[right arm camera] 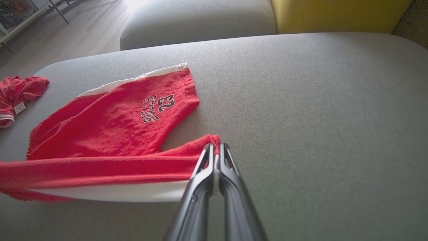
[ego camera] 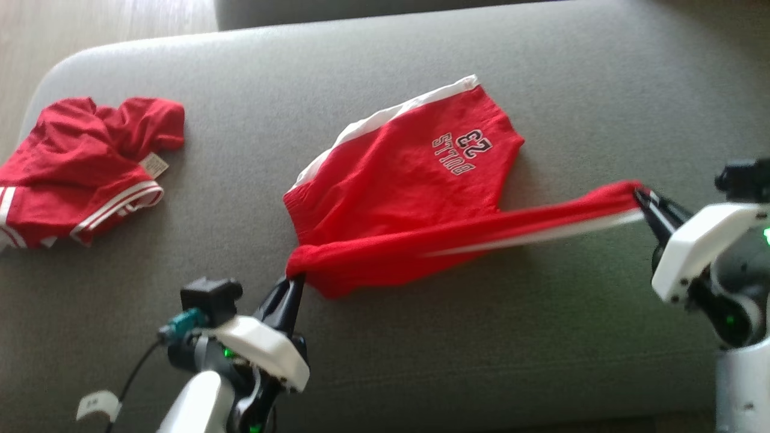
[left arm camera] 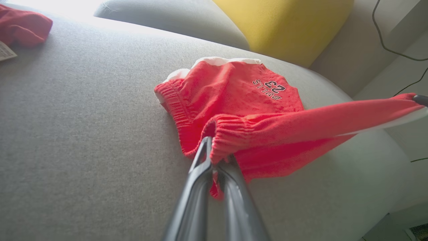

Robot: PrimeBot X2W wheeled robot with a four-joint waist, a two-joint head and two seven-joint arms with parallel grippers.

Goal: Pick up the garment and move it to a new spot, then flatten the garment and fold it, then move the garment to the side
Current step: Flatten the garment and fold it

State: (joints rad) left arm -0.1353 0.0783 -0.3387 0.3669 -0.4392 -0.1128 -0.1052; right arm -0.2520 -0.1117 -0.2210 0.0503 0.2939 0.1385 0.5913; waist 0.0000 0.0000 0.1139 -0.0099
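Observation:
The garment (ego camera: 409, 180) is a pair of red shorts with white side stripes and a "BULLS 23" print, lying on the grey cushion (ego camera: 541, 337). Its near edge is lifted and stretched taut between both grippers. My left gripper (ego camera: 296, 278) is shut on the elastic waistband corner (left arm camera: 214, 134). My right gripper (ego camera: 639, 193) is shut on the leg-hem corner (right arm camera: 214, 140), pulling it out to the right. The far leg of the garment (right arm camera: 133, 113) still lies flat on the cushion.
A second red garment (ego camera: 84, 168) with white stripes lies crumpled at the cushion's far left. A yellow pillow (left arm camera: 284, 26) and another grey cushion (right arm camera: 197, 23) sit behind. Wooden floor (ego camera: 90, 24) lies beyond the left edge.

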